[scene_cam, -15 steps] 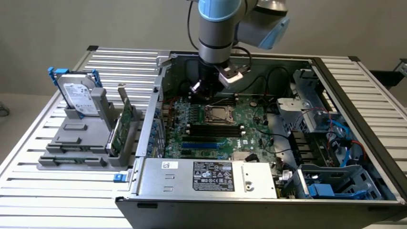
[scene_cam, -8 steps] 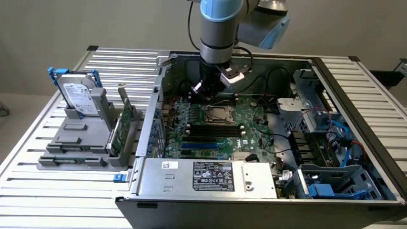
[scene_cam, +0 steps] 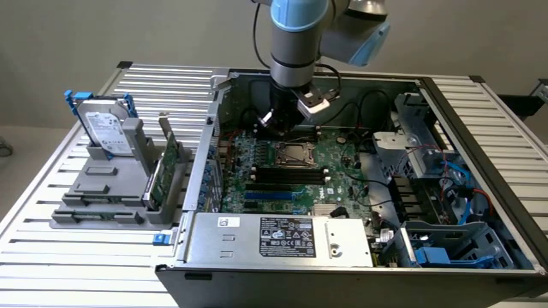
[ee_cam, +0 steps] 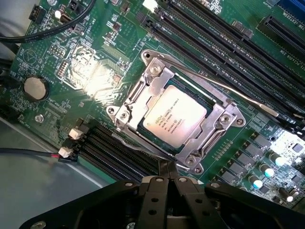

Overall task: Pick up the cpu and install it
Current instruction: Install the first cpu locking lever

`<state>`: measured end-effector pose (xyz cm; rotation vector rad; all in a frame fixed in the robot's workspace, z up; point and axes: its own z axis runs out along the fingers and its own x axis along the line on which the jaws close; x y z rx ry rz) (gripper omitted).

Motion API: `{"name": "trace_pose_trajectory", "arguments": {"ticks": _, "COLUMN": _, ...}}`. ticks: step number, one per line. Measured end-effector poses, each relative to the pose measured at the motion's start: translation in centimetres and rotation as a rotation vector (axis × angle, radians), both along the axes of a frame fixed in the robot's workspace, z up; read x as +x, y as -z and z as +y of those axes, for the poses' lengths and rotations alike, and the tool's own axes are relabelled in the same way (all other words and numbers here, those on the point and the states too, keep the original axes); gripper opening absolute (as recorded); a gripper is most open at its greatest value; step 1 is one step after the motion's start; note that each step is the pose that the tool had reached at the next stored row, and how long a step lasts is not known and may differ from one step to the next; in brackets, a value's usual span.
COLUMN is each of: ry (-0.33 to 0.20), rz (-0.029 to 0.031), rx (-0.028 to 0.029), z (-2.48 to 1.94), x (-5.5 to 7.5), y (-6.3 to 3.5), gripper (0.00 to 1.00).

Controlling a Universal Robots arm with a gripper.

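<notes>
The cpu, a small square chip with a silvery printed top, lies flat in the motherboard socket, framed by the socket's metal retention bracket. In the exterior view the socket with the cpu sits mid-board inside the open computer case. My gripper is shut, its black fingers pressed together with nothing visible between them. Their tips hover right at the socket frame's edge, beside a thin wire lever. Seen from the exterior view, the gripper hangs just behind the socket, low over the board.
Black memory slots flank the socket. A power supply fills the case front, and drive cages with cables stand at the exterior view's right. Outside the case, a grey holder carries a hard drive and a green card.
</notes>
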<state>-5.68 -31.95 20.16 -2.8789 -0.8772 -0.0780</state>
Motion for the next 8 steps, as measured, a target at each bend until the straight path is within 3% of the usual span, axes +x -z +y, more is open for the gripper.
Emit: {"name": "trace_pose_trajectory", "arguments": {"ticks": 8, "ry": 0.0, "rz": -0.0002, "rx": 0.0001, "z": 0.0, "x": 0.38, "y": 0.1, "gripper": 0.11}}
